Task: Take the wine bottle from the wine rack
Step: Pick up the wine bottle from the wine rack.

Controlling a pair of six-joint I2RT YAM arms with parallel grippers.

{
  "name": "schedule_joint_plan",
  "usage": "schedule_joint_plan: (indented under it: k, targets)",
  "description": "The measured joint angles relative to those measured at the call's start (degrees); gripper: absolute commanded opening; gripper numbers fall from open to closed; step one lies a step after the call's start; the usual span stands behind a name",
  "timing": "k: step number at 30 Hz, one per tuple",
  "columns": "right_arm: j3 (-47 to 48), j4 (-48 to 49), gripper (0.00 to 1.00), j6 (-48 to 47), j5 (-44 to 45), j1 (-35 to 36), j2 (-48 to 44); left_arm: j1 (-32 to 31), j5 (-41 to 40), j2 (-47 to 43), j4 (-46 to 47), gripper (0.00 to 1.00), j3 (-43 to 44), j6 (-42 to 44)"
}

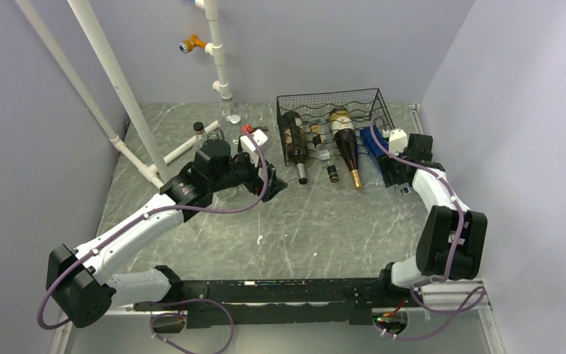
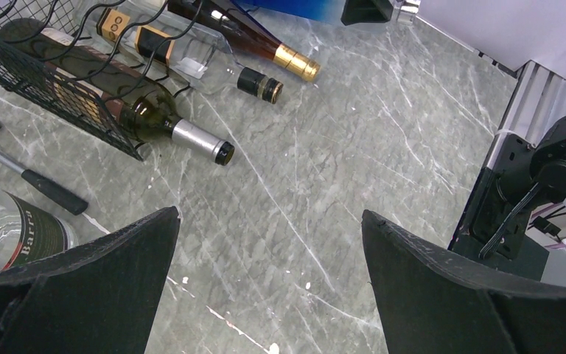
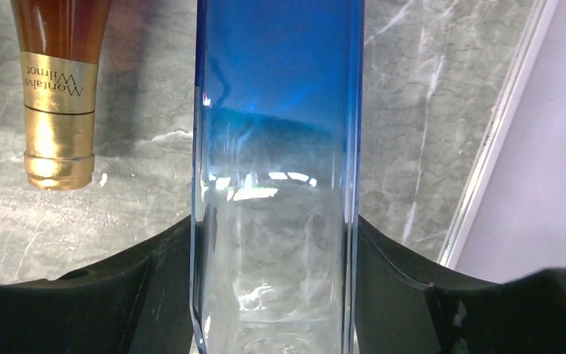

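Wine rack (image 1: 329, 94) is sitting on the tabletop (image 1: 324, 221) at the far side, right of centre: black wire box, open top, wavy horizontal wire tiers, open end facing the near edge. Wine bottle (image 3: 276, 147) is lying roughly level at the rack's right end, pointing toward the near edge: slim glass, deep blue fading to clear. The right gripper (image 3: 276, 243) is clamping it, fingers touching both sides. Whether it is lying partly inside the rack is unclear.
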Motion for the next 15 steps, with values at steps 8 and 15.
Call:
schedule_joint_plan:
  k: [8, 15]
  targets:
    - [-2.93, -1.14, 0.0, -0.57, -2.6, -2.71, -5.9, 0.02, -0.02, -0.31, -0.02, 0.99, 0.0, 0.0]
    - [-4.22, -4.31, 0.0, -1.62, -5.03, -4.98, -9.44, 0.02, 0.0, -0.31, 0.0, 0.99, 0.0, 0.0]
